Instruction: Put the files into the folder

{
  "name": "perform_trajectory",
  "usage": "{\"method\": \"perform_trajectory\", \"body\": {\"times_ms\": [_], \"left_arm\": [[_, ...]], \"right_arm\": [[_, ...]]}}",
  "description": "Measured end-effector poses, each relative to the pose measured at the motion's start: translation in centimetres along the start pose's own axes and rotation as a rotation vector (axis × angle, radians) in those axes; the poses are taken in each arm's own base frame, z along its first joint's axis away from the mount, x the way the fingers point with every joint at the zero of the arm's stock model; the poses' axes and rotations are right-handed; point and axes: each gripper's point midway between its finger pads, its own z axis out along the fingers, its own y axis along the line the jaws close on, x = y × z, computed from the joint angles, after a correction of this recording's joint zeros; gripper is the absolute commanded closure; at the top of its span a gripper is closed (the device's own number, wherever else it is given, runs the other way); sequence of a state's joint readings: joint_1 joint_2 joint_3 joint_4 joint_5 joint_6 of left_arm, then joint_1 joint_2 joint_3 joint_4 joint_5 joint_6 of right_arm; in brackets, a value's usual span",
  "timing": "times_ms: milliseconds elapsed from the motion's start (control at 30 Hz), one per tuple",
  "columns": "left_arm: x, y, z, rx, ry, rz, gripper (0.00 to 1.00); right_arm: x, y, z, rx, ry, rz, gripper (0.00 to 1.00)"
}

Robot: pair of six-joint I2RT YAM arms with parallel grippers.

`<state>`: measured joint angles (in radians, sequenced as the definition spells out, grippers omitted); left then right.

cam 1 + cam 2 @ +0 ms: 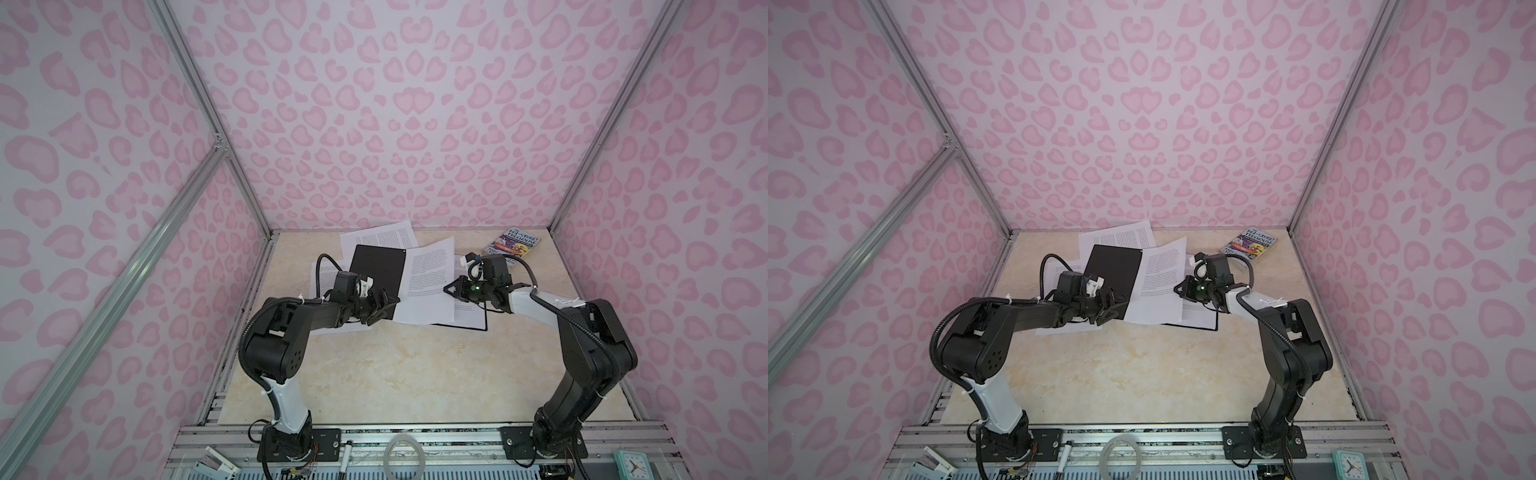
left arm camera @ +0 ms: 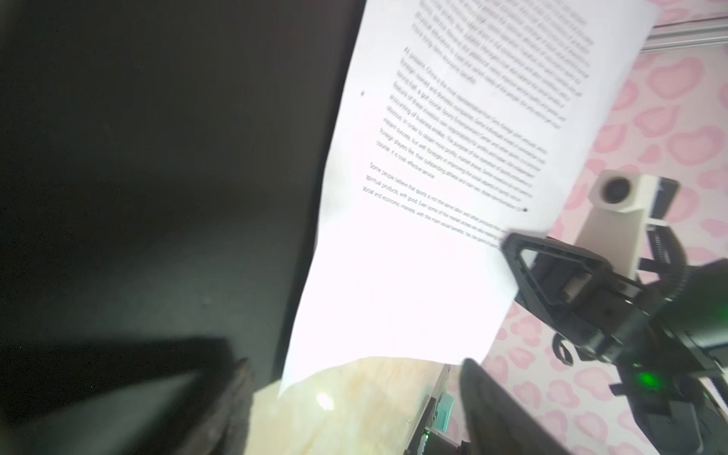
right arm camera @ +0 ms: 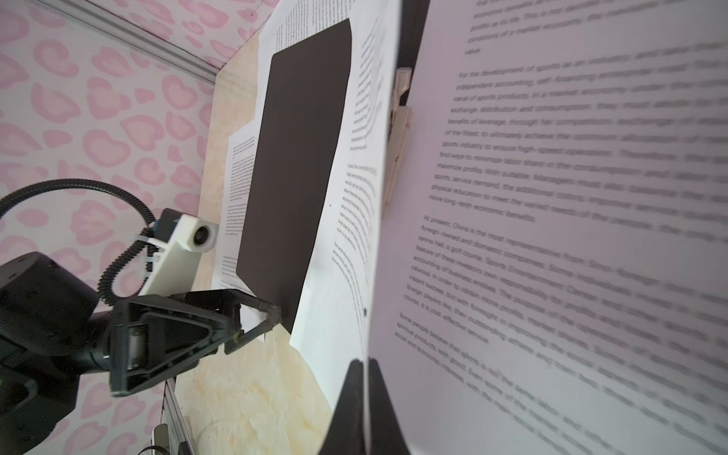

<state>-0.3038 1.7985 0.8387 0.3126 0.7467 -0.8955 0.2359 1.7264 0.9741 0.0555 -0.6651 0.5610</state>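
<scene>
Since white printed paper sheets [image 1: 430, 282] hide half the thin black folder [image 1: 378, 270], we note: right gripper [image 3: 364, 364] clamps one, left gripper [image 1: 384, 309] gapes empty.

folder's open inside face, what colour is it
Plain matt black. The folder shows it best in the right wrist view.

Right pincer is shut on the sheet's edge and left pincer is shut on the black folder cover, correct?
No: the left pincer is open, jaws spread wide at the black folder cover, as the left wrist view shows. The right pincer is indeed shut on the sheet, at its edge.
</scene>
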Motion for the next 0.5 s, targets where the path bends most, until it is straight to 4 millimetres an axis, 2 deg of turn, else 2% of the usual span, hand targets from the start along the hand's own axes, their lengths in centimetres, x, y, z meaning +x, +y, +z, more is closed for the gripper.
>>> {"method": "perform_trajectory", "body": {"times_ms": [167, 300, 400, 500], "left_arm": [[0.2, -3.7, -2.2, 0.091, -0.066, 0.118, 0.02], [0.8, -5.8, -2.8, 0.125, -0.081, 0.195, 0.02], [0.9, -5.9, -2.6, 0.126, -0.078, 0.201, 0.02], [0.8, -5.5, -2.3, 0.122, -0.074, 0.195, 0.02]], "right_arm": [[-0.5, -4.2, -4.1, 0.144, -0.027, 0.033, 1.0], [0.2, -6.8, -5.9, 0.252, -0.004, 0.03, 1.0], [0.6, -7.4, -6.0, 0.27, 0.018, 0.027, 1.0], [0.7, -6.7, -5.5, 0.251, 0.037, 0.0, 1.0]]}}
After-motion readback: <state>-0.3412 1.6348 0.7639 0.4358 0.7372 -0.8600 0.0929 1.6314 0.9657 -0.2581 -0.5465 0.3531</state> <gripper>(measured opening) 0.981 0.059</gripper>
